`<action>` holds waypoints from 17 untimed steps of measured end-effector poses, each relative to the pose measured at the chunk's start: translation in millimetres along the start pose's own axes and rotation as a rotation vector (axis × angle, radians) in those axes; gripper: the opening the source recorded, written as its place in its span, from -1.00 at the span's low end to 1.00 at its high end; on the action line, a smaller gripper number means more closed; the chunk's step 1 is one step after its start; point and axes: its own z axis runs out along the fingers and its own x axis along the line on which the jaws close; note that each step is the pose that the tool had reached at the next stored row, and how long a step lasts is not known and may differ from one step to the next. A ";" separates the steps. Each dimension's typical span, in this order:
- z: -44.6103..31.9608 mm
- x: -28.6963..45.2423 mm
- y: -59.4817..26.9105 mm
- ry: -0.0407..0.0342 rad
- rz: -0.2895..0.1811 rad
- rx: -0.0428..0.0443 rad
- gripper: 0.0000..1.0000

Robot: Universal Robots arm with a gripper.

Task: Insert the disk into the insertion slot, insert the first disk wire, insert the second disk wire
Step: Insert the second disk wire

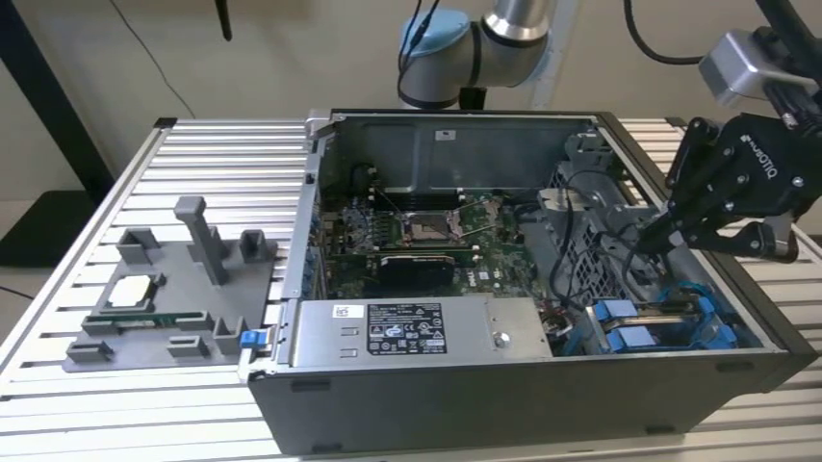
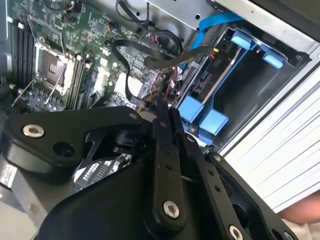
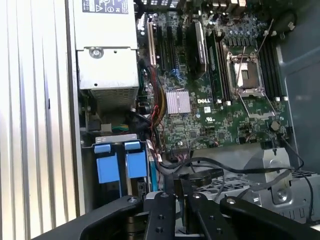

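The gripper (image 1: 659,234) is seen above the open computer case (image 1: 514,404), beside the insertion slot (image 1: 668,322) at the case's corner next to the power supply (image 1: 418,332). Its fingers (image 2: 162,120) are closed together, a thin black cable (image 3: 200,175) apparently pinched between them. The disk (image 2: 212,75) is seated in the blue-railed slot, near the motherboard (image 3: 215,100).

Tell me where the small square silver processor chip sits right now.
The small square silver processor chip lies on the grey plastic parts fixture at the exterior view's left, outside the open computer case.
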 end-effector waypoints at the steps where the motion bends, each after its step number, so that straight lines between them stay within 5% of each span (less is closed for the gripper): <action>1: 0.2 0.1 0.0 0.0038 0.001 0.0009 -1.00; 6: 1.3 0.3 -0.3 0.0523 0.008 0.0107 -1.00; 8: 2.3 0.6 -0.1 0.0649 0.010 0.0167 -1.00; 17: 10.0 2.8 4.6 0.0659 -0.001 0.0801 -1.00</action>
